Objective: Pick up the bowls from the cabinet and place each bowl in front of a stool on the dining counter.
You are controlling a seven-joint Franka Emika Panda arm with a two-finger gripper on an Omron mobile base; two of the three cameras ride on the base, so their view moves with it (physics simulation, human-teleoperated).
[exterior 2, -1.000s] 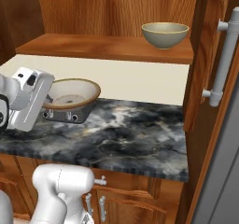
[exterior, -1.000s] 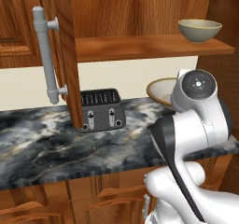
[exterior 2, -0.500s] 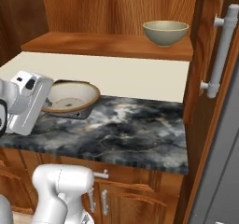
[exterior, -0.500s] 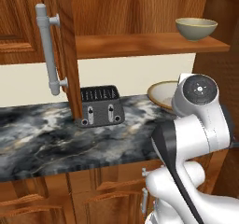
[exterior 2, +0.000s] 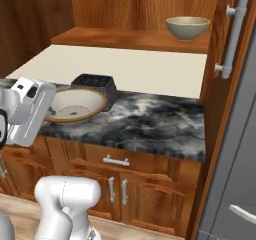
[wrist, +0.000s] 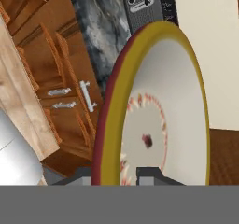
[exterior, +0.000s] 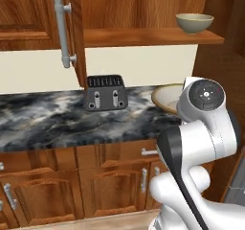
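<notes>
My gripper is shut on the rim of one bowl, cream inside with reddish marks and a yellowish rim. This bowl hangs over the marbled wall counter just in front of the toaster, and its edge pokes out behind my wrist. A second bowl stands on the shelf of the open wooden cabinet, whose door carries a grey bar handle. The stool and the dining counter are out of view.
The black toaster stands on the wall counter. Wooden drawer and door units run below it. The other cabinet door with its handle stands at the right, above a grey appliance front.
The whole picture has shifted and more of the lower cabinets shows, so the base has moved back. The bowl stays in my gripper.
</notes>
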